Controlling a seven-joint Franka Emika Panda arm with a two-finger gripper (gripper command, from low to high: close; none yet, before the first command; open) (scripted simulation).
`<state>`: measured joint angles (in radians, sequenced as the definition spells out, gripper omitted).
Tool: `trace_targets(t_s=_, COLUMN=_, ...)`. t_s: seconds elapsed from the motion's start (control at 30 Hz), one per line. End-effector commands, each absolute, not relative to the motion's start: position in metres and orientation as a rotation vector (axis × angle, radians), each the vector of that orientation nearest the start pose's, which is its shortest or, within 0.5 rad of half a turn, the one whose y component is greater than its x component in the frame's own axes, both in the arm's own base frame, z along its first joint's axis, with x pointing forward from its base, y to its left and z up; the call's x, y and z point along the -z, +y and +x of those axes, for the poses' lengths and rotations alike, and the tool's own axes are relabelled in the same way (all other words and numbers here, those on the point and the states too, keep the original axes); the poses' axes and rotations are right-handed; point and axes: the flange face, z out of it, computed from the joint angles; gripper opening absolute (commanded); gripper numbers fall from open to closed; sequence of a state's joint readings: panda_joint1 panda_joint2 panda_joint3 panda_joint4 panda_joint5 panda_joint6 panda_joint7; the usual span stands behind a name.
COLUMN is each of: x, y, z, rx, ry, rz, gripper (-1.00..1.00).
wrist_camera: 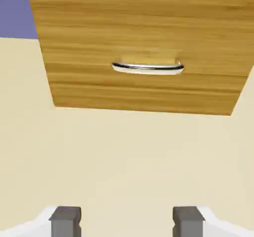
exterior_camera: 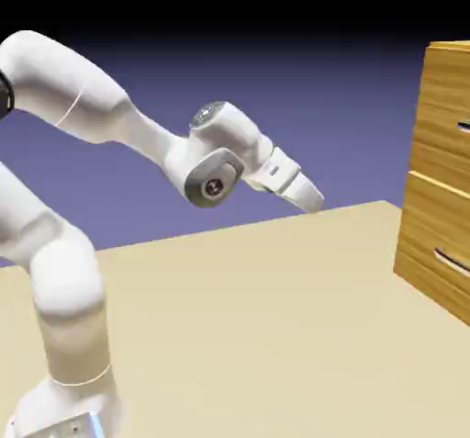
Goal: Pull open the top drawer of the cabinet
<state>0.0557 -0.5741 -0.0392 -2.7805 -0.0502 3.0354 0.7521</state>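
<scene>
Two drawer fronts of the cabinet [exterior_camera: 436,184] show at the exterior view's right, the top drawer [exterior_camera: 445,115] uppermost; bare tabletop [exterior_camera: 257,317] lies between cabinet and arm [exterior_camera: 147,133]. Hand view: the gripper [wrist_camera: 127,223] is spread, holding nothing, apart from the lower handle [wrist_camera: 148,69].

Simulated robot scene, plain blue-violet backdrop, bare tan surface [exterior_camera: 239,335], wood-grain cabinet [exterior_camera: 441,161]

The pale tan table [exterior_camera: 248,335] is stretching out flat below, a plain blue-violet backdrop [exterior_camera: 303,133] rising behind its far edge
</scene>
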Motion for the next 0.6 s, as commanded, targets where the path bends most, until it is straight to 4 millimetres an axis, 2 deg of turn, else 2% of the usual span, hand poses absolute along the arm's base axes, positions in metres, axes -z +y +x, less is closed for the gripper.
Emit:
trace_targets(t_s=0.0, x=-0.487, y=0.014, z=0.397, rx=1.102, ry=0.845, rz=-2.466, gripper=0.0)
trace_targets(t_s=0.27, x=-0.582, y=0.028, z=0.415, rx=1.315, ry=0.535, rz=-2.377, gripper=0.0)
trace_targets(t_s=0.43, x=-0.63, y=0.024, z=0.423, rx=1.442, ry=0.389, rz=-2.315, gripper=0.0)
trace_targets(t_s=0.57, x=-0.66, y=0.014, z=0.432, rx=1.538, ry=0.296, rz=-2.269, gripper=0.0)
